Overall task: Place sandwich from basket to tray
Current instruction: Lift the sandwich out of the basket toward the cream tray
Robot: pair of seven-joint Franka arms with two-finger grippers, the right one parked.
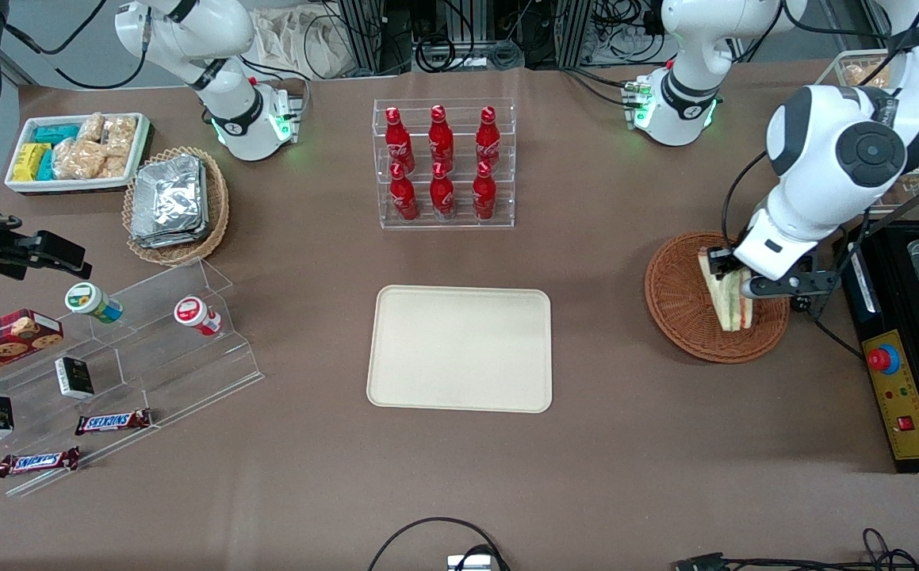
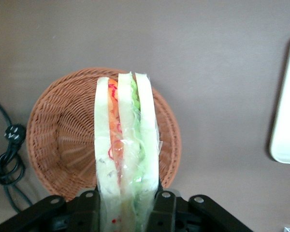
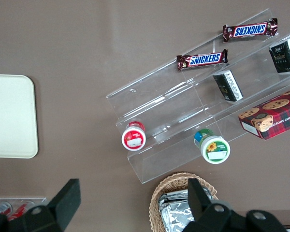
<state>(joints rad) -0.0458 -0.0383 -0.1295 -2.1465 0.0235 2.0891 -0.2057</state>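
Gripper point(image 1: 730, 279) w/ sandwich point(image 1: 727, 300) over basket point(image 1: 677, 305) – probably lifted clear; tray point(image 1: 460, 349) well apart, mid-table.

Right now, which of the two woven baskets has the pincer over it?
The darker reddish-brown basket at the working arm's end of the table. The pincer is above it, shut on the sandwich. The lighter basket holds foil packs.
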